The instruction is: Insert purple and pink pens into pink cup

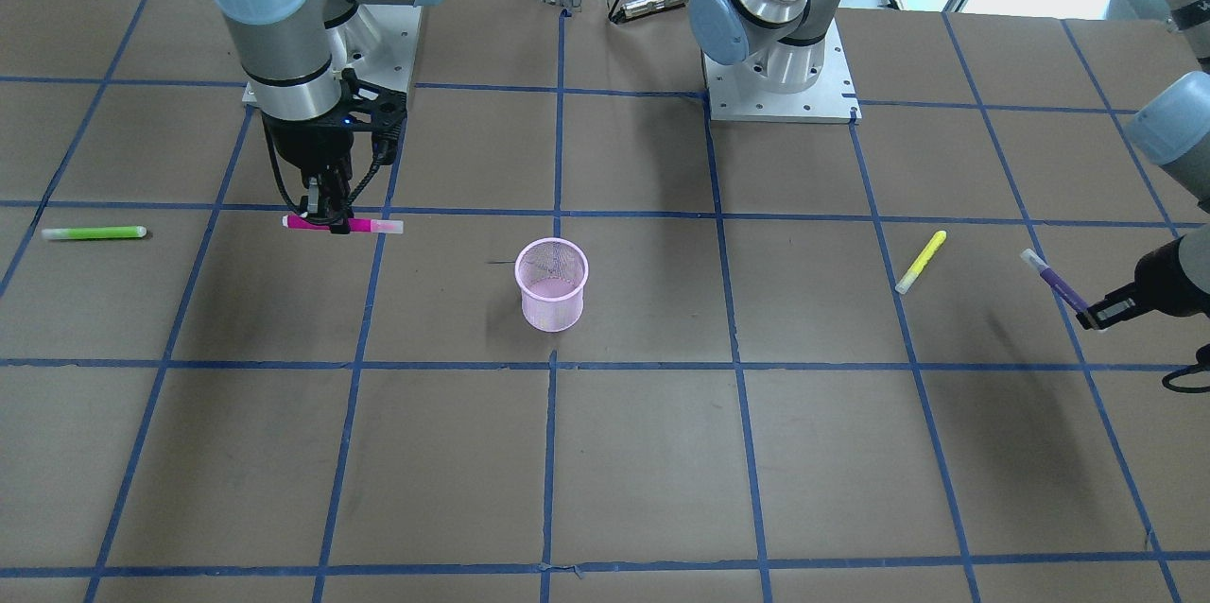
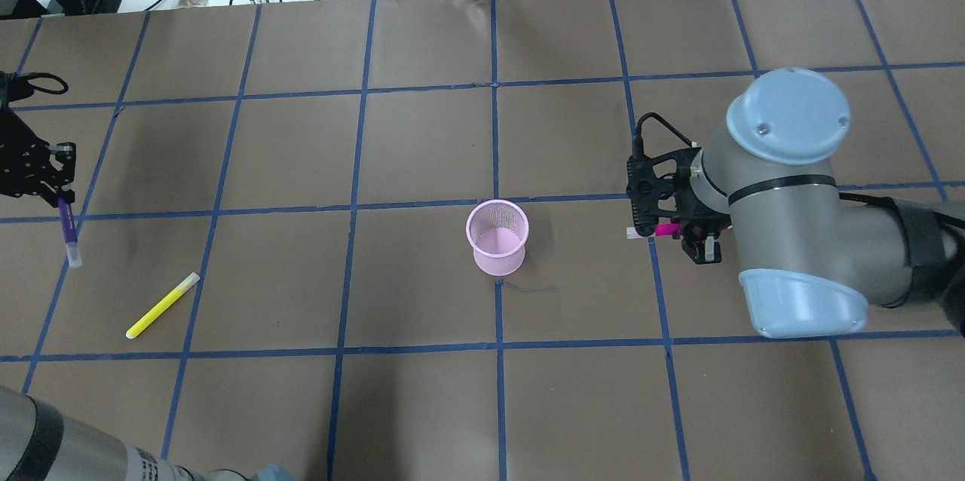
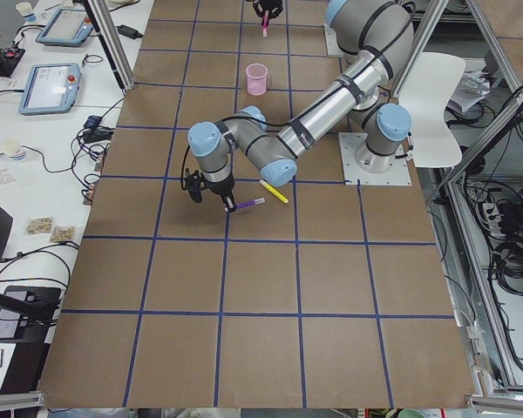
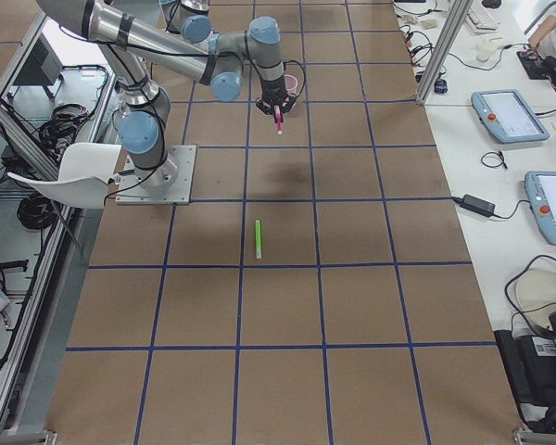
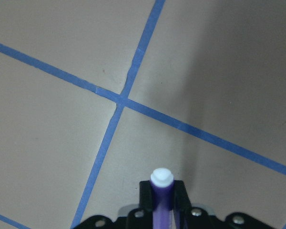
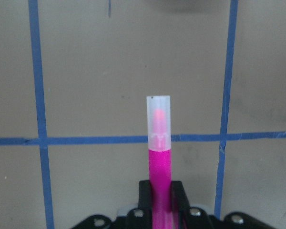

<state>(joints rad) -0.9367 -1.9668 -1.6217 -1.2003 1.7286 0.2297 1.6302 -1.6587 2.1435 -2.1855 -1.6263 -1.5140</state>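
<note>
The pink mesh cup (image 1: pixel 551 284) stands upright near the table's middle; it also shows in the overhead view (image 2: pixel 497 237). My right gripper (image 1: pixel 326 220) is shut on the pink pen (image 1: pixel 342 225), held level above the table to the cup's side; the pen shows in the right wrist view (image 6: pixel 159 157) and the overhead view (image 2: pixel 654 231). My left gripper (image 1: pixel 1104 313) is shut on the purple pen (image 1: pixel 1059 283), lifted off the table far from the cup; the pen shows in the left wrist view (image 5: pixel 161 195) and the overhead view (image 2: pixel 68 232).
A yellow highlighter (image 1: pixel 921 261) lies on the table between the cup and the left gripper, seen also overhead (image 2: pixel 163 305). A green highlighter (image 1: pixel 94 232) lies beyond the right gripper. Blue tape lines grid the brown table.
</note>
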